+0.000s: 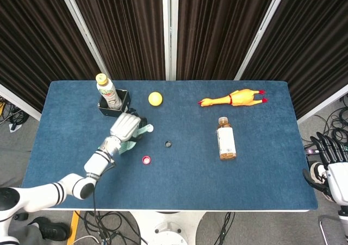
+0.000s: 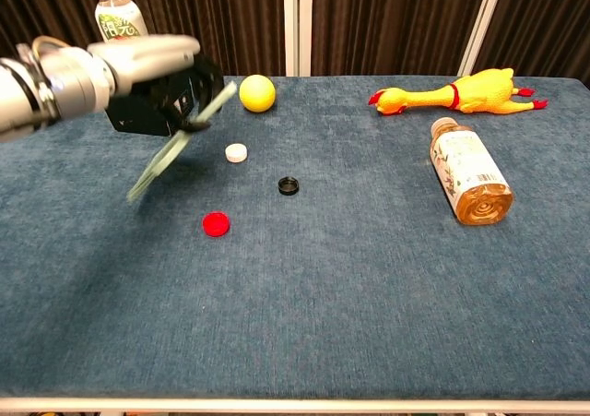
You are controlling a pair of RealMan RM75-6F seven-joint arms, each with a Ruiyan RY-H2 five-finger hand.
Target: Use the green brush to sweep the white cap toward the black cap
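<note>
- Blue, short-napped fabric covers the counter (image 2: 369,278), so a light cap should slide across it only with some drag; a firm, low stroke looks wiser than a flick.
- Left robot hand (image 2: 152,61) is raised above the counter's far-left part with its fingers wrapped round the handle of the green brush (image 2: 175,144). The brush hangs tilted, bristle end lowest and clear of the cloth.
- Right robot hand (image 1: 328,150) hangs off the counter's right edge holding nothing, its dark fingers spread.
- Amber drink bottle (image 2: 468,172), smooth and cylindrical, lies on its side well to the right, out of the sweeping path. A second bottle stands in a black box behind the left robot hand.
- Rubber chicken (image 2: 456,91), yellow with red tips, lies along the far edge; a smooth yellow ball (image 2: 257,92) sits near it to the left.
- Red cap (image 2: 216,223) is a flat disc nearer the robot; the stroke should steer clear of it.
- White cap (image 2: 237,152), a small low disc, sits just beyond and left of the black cap (image 2: 289,185), a small dark ring.
- To do this step well, I judge the bristles should come down on the far-left side of the white cap, flat to the cloth, then draw diagonally toward the black cap.
</note>
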